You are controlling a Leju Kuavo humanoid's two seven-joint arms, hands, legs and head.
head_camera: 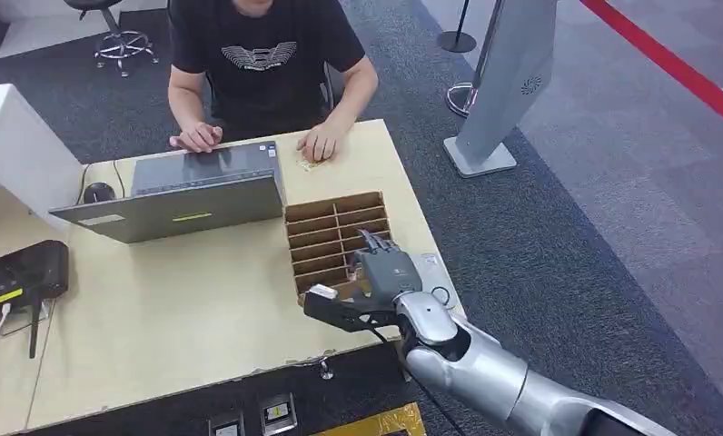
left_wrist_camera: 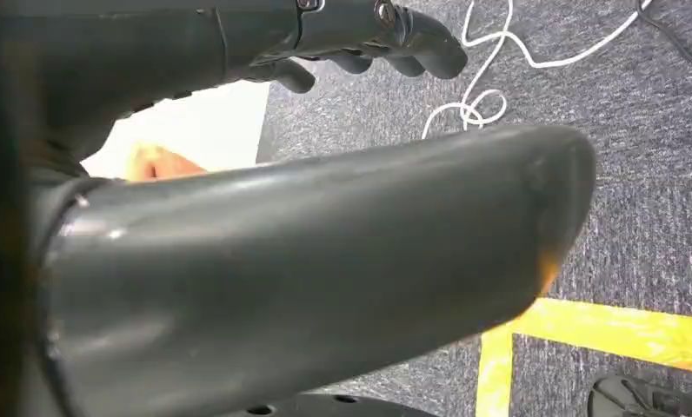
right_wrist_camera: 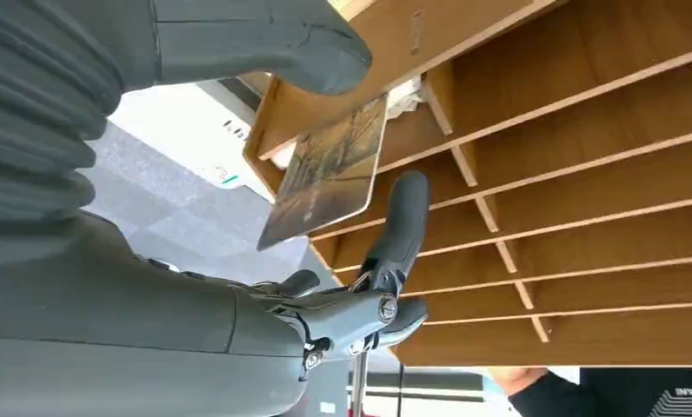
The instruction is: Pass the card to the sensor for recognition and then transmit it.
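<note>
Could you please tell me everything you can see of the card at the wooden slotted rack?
The card is thin, flat and rectangular with rounded corners, its face printed in mottled brown and grey. It stands tilted at a corner compartment of the wooden rack. The right robot hand is around it: the thumb over its upper edge, a dark finger beside its lower corner. Whether it is actually gripped cannot be told.

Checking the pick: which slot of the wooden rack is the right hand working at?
The near-end slot of the wooden rack, closest to the robot. The right hand hovers over it, and the card stands there by the thumb; the slots toward the person look empty.
</note>
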